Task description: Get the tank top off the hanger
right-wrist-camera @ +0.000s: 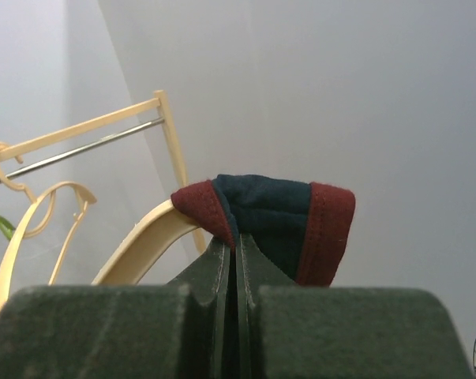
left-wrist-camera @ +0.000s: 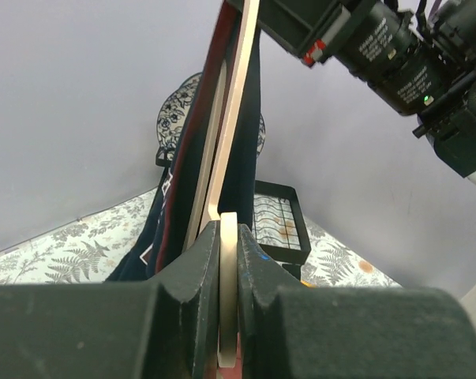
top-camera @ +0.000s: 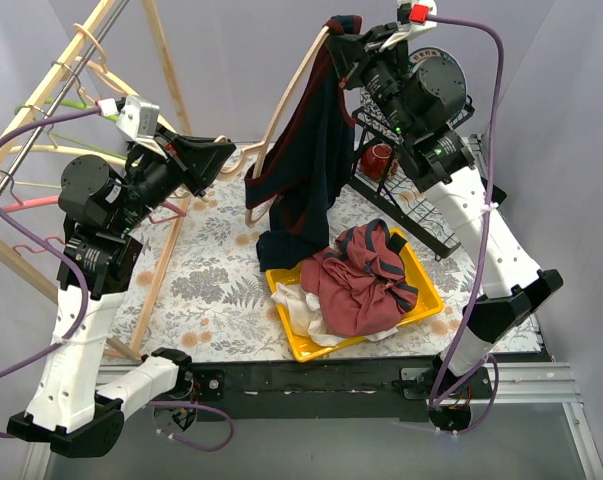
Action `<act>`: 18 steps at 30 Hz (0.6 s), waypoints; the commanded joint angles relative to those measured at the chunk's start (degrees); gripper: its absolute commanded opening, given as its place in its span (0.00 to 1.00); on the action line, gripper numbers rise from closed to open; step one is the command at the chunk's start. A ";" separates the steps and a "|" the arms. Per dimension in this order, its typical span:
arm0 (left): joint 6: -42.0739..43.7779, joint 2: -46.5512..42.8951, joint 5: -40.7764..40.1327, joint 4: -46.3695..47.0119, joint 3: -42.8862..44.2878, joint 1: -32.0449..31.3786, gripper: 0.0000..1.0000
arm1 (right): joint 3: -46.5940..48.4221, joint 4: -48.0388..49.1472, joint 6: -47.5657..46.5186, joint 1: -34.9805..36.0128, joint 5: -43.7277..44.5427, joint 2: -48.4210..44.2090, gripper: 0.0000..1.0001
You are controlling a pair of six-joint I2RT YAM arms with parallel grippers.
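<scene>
Counted: one tank top, one wooden hanger carrying it, two tools, one yellow tray, one wire rack with one red mug. The spare hangers on the rail behind the left tool could not be counted exactly.

The left tool is clenched on the hook of the hanger, the pale wood being pinched flat between its fingers. The right tool is clenched on the maroon-trimmed shoulder strap of the tank top, at the hanger's upper end.

The tank top is hung off the surface between the two tools, draped below the right tool. The tray, filled with heaped garments, is placed below the right tool.
</scene>
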 commanded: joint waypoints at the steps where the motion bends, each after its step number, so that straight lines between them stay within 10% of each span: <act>1: -1.24 -3.84 -1.83 -2.68 5.56 0.38 0.00 | -3.66 6.68 0.84 -8.17 5.43 -5.92 0.01; 18: 1.13 -0.86 -10.27 -8.83 12.59 0.38 0.00 | -4.99 5.17 16.67 -26.54 -39.03 -5.75 0.01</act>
